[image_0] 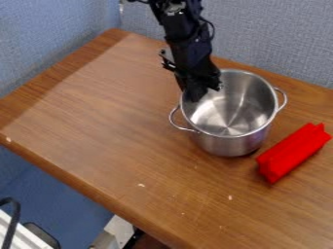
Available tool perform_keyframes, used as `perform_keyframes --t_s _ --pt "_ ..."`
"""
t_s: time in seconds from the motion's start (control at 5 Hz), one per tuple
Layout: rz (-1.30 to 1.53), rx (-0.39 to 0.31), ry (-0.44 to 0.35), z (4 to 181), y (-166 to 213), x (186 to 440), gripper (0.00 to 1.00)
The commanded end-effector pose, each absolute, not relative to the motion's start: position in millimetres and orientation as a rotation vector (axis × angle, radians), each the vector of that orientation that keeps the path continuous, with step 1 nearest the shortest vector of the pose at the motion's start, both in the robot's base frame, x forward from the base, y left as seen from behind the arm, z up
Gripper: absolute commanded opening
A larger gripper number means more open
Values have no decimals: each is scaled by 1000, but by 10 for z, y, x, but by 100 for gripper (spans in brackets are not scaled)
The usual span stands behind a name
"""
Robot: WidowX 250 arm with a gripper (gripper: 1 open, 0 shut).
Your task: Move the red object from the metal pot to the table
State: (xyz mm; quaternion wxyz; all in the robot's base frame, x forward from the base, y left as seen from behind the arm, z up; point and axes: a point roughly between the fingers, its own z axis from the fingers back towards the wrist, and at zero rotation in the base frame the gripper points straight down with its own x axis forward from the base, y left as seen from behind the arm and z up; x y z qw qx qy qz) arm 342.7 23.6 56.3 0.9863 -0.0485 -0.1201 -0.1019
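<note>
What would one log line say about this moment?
block: on table, right of pot | pot: empty | gripper: shut, at pot's rim, holding it

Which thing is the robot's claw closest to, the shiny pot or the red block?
The shiny metal pot: the gripper is closed on its rim. The red block lies apart on the table.
</note>
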Motion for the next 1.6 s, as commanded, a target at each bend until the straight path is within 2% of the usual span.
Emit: perform_keyframes --t_s 0.0,0.6,1.0,1.4 --pt "-185 -97 -276 680 318 3506 0" --pt "-256 -128 -245 635 369 3495 0" --pt "-346 -177 -239 607 393 3443 0" --pt "-378 -209 -251 658 425 3417 0"
